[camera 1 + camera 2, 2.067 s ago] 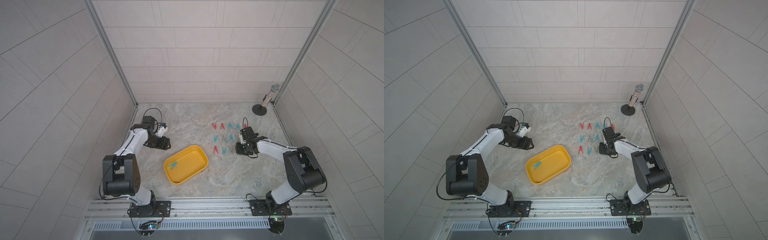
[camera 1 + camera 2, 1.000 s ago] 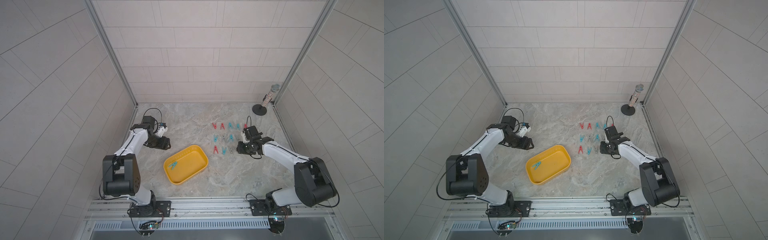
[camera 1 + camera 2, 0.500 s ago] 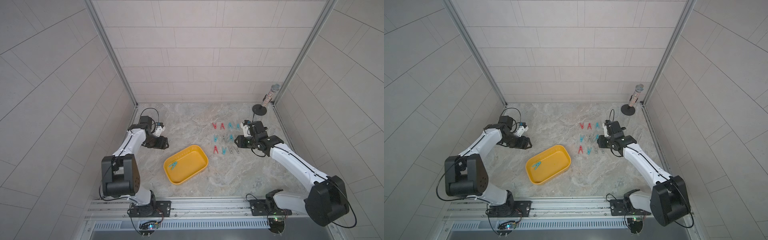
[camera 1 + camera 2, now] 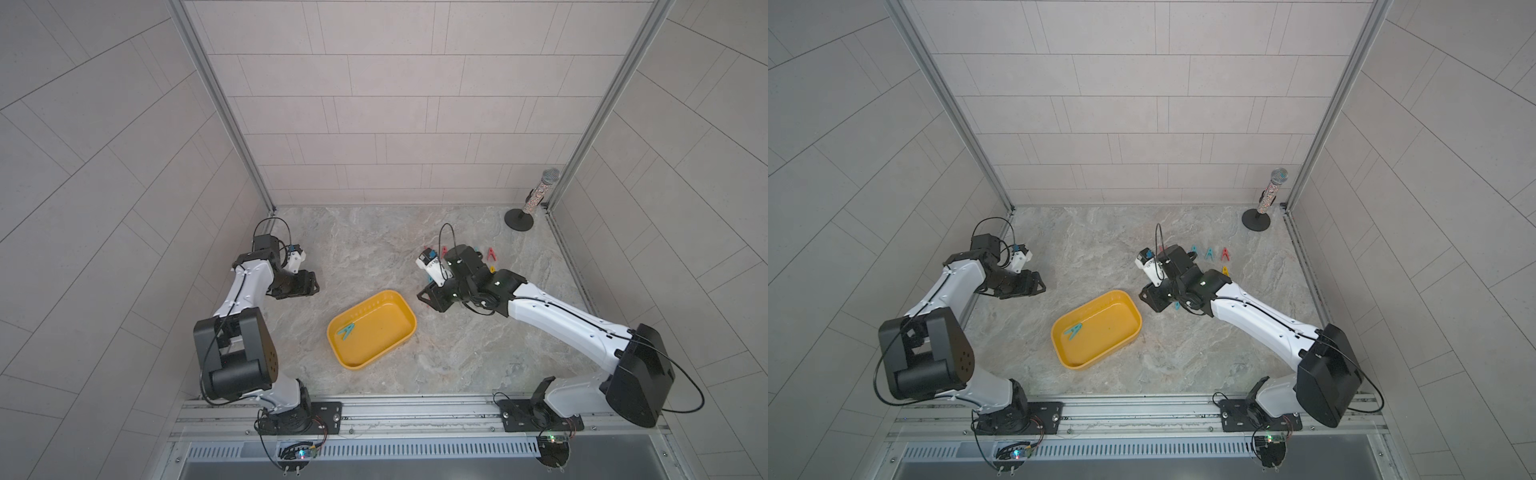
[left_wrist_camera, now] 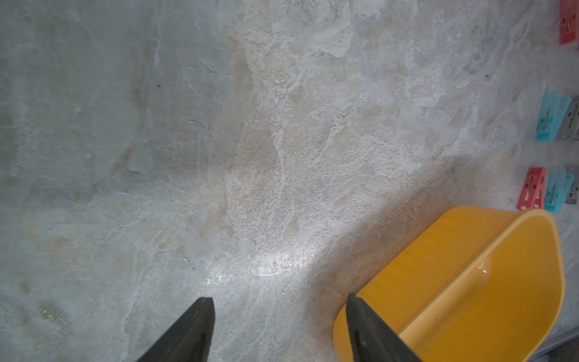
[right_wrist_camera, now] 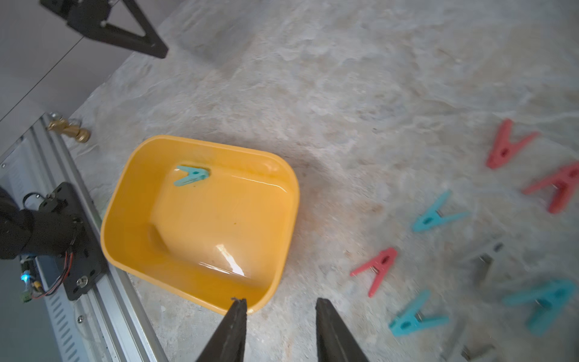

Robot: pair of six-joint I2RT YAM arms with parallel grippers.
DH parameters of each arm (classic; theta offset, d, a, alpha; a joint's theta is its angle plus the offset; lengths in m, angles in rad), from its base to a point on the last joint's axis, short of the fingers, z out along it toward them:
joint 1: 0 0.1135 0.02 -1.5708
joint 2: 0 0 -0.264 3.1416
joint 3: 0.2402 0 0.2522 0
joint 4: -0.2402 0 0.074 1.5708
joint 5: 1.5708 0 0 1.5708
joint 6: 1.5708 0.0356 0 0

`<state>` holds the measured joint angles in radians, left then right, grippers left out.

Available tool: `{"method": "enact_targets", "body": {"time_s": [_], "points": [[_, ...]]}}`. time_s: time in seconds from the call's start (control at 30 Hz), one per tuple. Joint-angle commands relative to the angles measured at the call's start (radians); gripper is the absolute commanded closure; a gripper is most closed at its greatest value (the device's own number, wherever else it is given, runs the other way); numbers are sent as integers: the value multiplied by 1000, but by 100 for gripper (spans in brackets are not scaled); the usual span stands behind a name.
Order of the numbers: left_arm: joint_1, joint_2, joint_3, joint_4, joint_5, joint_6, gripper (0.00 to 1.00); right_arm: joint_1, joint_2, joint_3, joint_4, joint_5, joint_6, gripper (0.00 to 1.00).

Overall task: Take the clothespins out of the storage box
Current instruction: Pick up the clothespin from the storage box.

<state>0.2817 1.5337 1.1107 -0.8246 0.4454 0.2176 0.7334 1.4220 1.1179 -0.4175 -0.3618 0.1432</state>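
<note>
— What is furthest left?

— The left pincer [image 4: 311, 286], left of centre in both top views, over bare bench [image 4: 365, 249]. Its wrist view shows the jaws standing apart with nothing between them. A corner of the yellow storage box [image 5: 470, 282] is just beside one finger.

— And the box itself?

— It sits on the bench at centre frame, turned at an angle. It holds a single teal clothespin [image 4: 345, 331], lying flat on the box floor near the left end.

— What is right of it?

— The right pincer [image 4: 428, 296], just off the box's upper right corner. Its jaws are part-way apart and grip nothing. I cannot tell whether a finger touches the rim.

— And the rest of the pegs?

— The other clothespins [image 6: 383, 260] lie flat on the bench right of the box, outside it. The right wrist view shows red, teal and grey ones set apart from each other. In the top views the right arm covers most of them. A microphone [image 4: 539, 195] stands on its base at the upper right.
</note>
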Motion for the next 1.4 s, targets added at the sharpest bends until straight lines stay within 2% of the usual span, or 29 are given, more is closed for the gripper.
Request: {"method": "enact_targets", "body": {"time_s": [0.0, 0.3, 0.57, 1.0, 1.37], "points": [[16, -22, -4, -5, 10, -7, 26, 60, 67, 61, 3, -68, -138, 59], [29, -10, -5, -4, 14, -7, 26, 209, 278, 185, 43, -86, -385, 58], [40, 1, -3, -6, 12, -8, 26, 282, 477, 308, 42, -106, -634, 57], [67, 1, -4, -6, 32, -7, 26, 304, 687, 489, 40, -122, -805, 56], [76, 2, -4, -7, 47, -6, 26, 325, 786, 573, 57, -121, -817, 59]]}}
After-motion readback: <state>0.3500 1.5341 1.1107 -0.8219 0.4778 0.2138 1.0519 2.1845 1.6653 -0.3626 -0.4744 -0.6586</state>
